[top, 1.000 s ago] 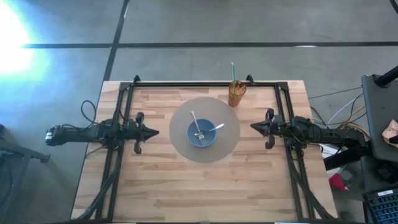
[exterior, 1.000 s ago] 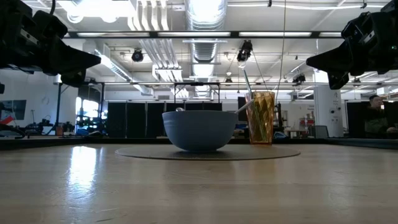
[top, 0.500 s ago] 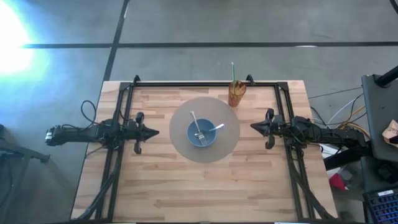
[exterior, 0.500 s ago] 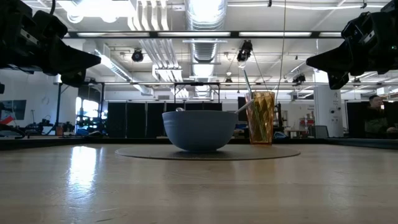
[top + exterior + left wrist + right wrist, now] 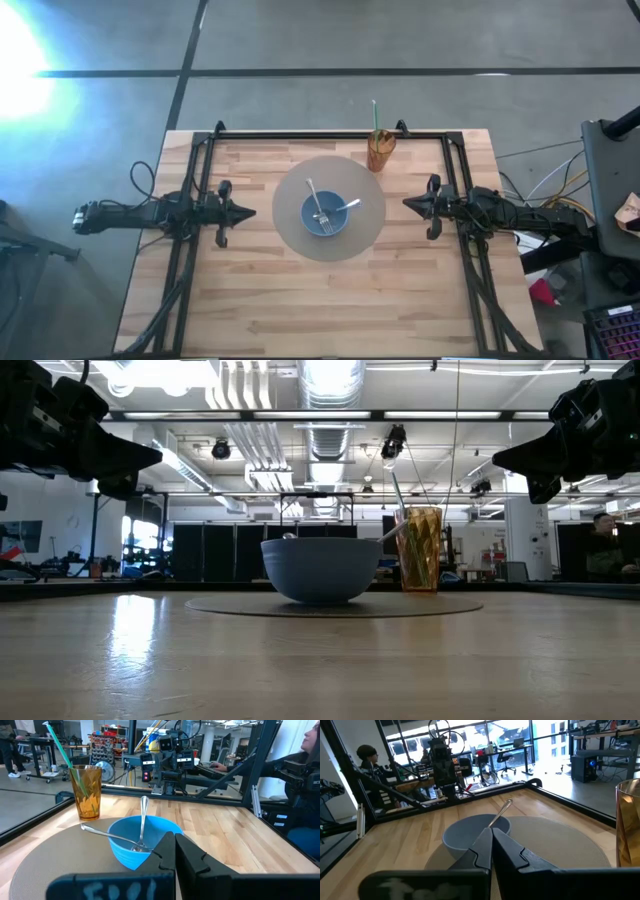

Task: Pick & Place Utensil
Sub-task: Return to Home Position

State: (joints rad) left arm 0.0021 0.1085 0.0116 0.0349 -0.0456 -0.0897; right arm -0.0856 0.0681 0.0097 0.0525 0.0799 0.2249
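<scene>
A blue bowl [image 5: 325,214] stands on a round grey mat [image 5: 290,190] at the table's middle, with a fork and a spoon [image 5: 318,204] leaning in it, their handles over the rim. An amber cup [image 5: 380,151] with a green straw stands at the mat's far right edge. My left gripper [image 5: 250,212] hovers shut left of the bowl, above the table. My right gripper [image 5: 407,203] hovers shut right of the bowl. In the left wrist view the bowl [image 5: 137,840] lies just beyond my left gripper [image 5: 173,840]; in the right wrist view the bowl [image 5: 470,835] lies beyond my right gripper [image 5: 490,836].
A black frame [image 5: 330,133] runs along the table's far edge and down both sides under the arms. Bare wood [image 5: 320,300] lies on the near side of the mat. People sit beyond the table in the wrist views.
</scene>
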